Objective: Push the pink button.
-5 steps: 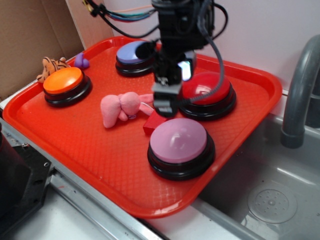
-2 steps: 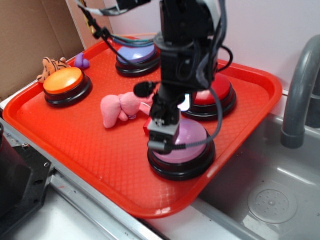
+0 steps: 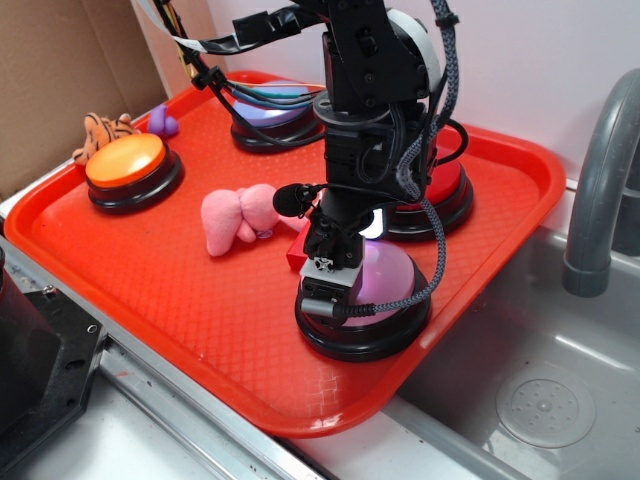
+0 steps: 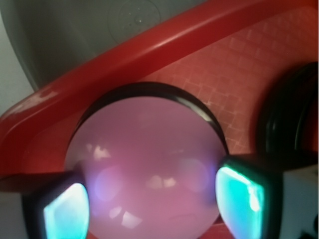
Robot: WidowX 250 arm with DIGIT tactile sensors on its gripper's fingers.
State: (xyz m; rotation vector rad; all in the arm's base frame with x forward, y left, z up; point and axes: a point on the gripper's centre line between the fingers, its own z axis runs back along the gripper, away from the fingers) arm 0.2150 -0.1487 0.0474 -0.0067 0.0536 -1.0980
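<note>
The large round push-button with a glossy pale pink dome cap (image 3: 388, 285) and a black circular base is sitting upright, flat on its base, on the red plastic tray (image 3: 180, 300), in the tray's near right part close to the raised front rim. In the exterior view its left half is being hidden, so only the right side of the dome and the black ring below are showing. In the wrist view the dome (image 4: 149, 164) is filling most of the picture (its surface is catching soft pale reflections), with the black base peeking out as a thin arc along its far edge.
</note>
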